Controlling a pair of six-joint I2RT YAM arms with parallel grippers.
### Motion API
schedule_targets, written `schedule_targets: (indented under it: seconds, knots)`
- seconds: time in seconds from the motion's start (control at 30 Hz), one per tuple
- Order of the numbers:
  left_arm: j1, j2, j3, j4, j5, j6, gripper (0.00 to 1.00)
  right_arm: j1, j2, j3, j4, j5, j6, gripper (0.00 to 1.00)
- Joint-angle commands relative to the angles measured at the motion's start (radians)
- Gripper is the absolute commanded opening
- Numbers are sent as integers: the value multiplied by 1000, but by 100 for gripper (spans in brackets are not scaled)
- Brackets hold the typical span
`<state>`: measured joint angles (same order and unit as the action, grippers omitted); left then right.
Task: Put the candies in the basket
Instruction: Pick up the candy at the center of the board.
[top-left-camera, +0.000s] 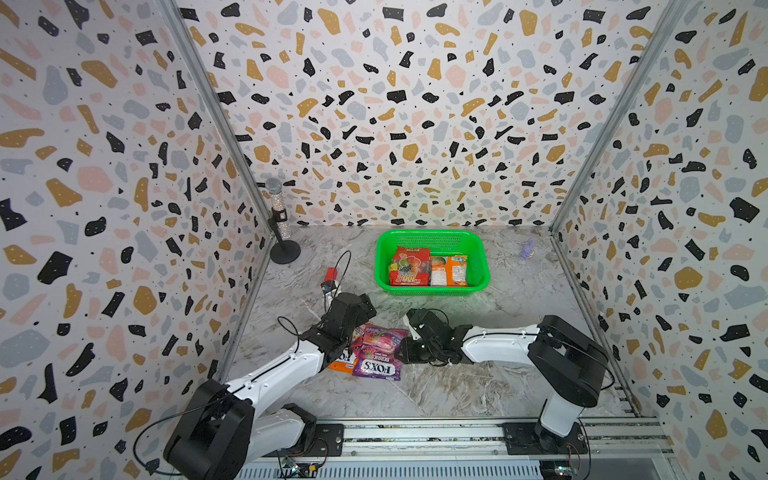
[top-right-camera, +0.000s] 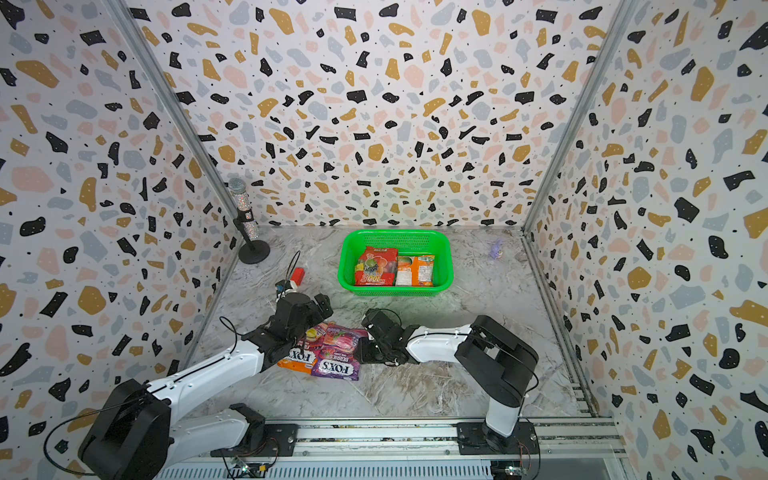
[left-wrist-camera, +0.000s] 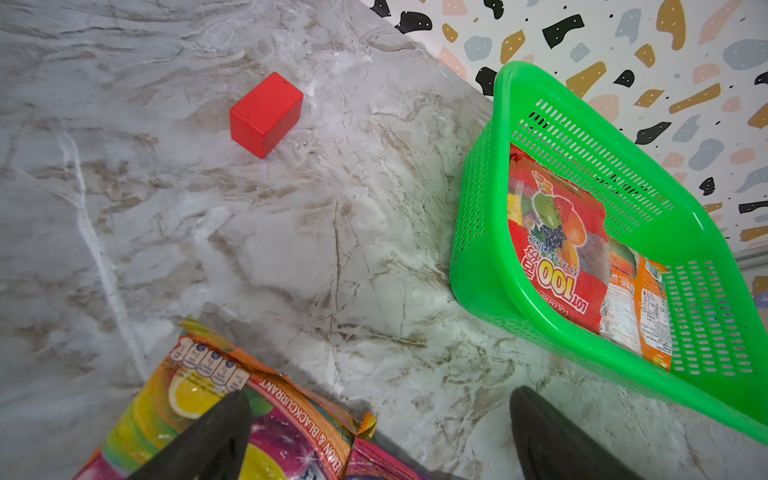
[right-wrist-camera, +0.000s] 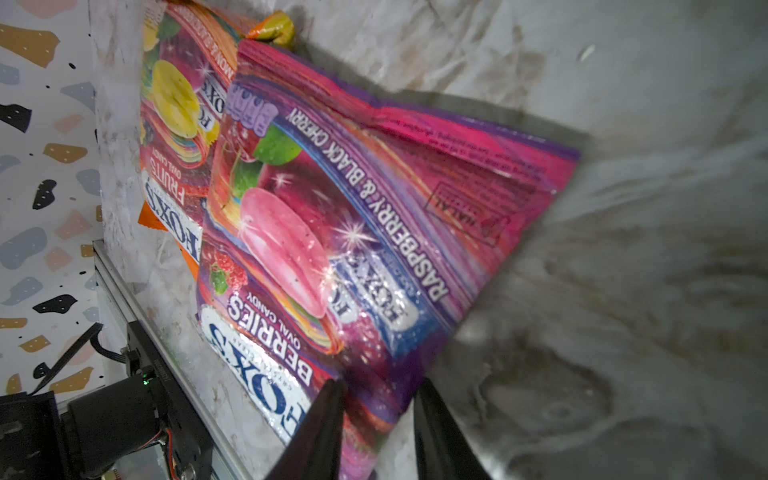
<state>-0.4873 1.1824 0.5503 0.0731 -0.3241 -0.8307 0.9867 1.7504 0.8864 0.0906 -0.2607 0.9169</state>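
Toward bench's front edge: purple bag (top-left-camera: 382, 365) overlapping orange bag (top-right-camera: 299, 358).
Near back edge: basket (top-left-camera: 430, 237), holding red bag (top-left-camera: 409, 266) and second orange bag (top-left-camera: 451, 270).
Left gripper (left-wrist-camera: 380, 397): jaws wide, over orange bag.
Right gripper (right-wrist-camera: 378, 384): astride purple bag's edge; grip unclear.

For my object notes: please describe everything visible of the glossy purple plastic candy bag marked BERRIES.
The purple plastic candy bag shows pink sweets, berries and a white FOX'S label. It lies creased on the marbled table, outside the green mesh basket, overlapping an orange candy bag. One corner sits between the right gripper's fingers.
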Motion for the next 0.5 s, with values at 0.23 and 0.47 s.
schedule_targets:
  seconds: [0.23, 0.47]
  knots:
    - [7, 0, -9, 33, -10, 1, 100, 0, -20, 37, -33, 23, -27, 0]
    - [7, 11, -4, 43, 9, 4, 100, 0, -152, 72, -289, 186, -221, 0]
